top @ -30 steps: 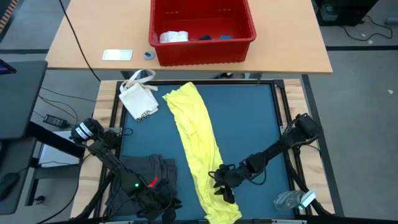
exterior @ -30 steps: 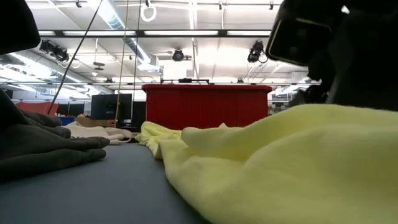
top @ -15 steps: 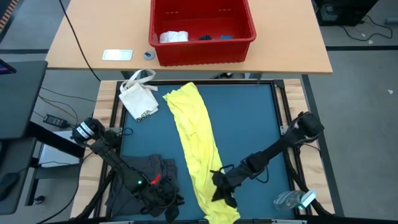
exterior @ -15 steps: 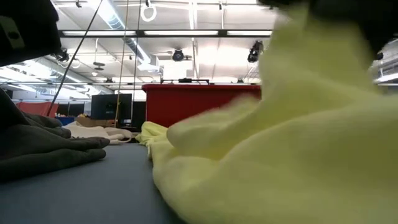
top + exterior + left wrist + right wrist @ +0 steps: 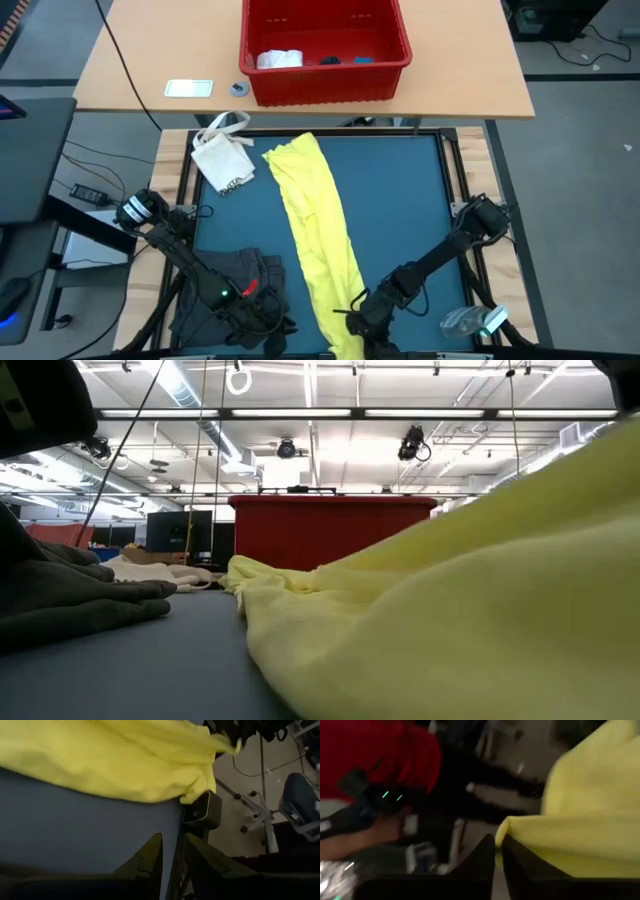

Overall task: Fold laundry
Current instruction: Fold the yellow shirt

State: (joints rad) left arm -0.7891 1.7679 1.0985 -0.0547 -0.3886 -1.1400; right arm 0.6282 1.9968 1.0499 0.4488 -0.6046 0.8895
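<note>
The yellow T-shirt point(image 5: 315, 235) lies as a long strip, running from far centre to the near edge of the dark blue tabletop point(image 5: 400, 200). Left, the left pincer point(image 5: 262, 325), fingers nearly together, grips nothing beside the dark grey garment point(image 5: 225, 285). The right pincer point(image 5: 358, 322) pinches the shirt's near end. A red basket point(image 5: 325, 50) stands on the far wooden desk.

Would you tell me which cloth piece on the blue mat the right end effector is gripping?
The yellow T-shirt, stretched along the mat's middle; the grey garment lies under the left arm.
</note>
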